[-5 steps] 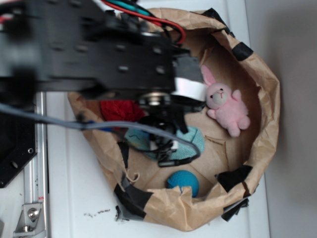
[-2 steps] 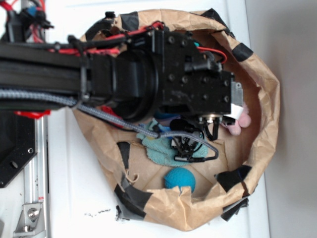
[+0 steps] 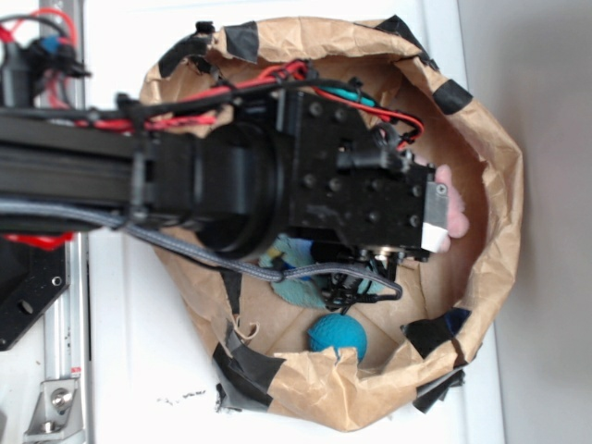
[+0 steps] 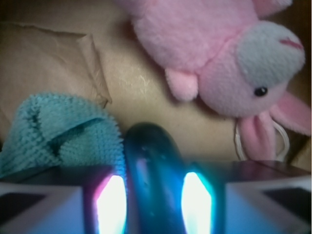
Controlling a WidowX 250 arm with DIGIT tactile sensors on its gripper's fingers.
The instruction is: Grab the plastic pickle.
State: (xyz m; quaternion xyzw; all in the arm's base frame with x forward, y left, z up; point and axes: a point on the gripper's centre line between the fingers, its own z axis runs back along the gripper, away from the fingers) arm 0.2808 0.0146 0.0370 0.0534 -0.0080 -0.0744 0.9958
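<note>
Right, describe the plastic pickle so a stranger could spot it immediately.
Look inside the brown paper bag, under the black arm. In the wrist view the plastic pickle lies between the gripper fingers, with the teal cloth left and the pink bunny above. It alone is smooth, glossy, dark green and sausage-shaped.

Terry cloth [image 4: 58, 131] crowds the pickle's [image 4: 153, 175] left; bunny [image 4: 219, 63] seemingly clear ahead.

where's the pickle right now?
In the wrist view the pickle sits bottom centre, right between the jaws, with the teal cloth touching its left side and the pink bunny above right. The arm hides it in the exterior view.
</note>
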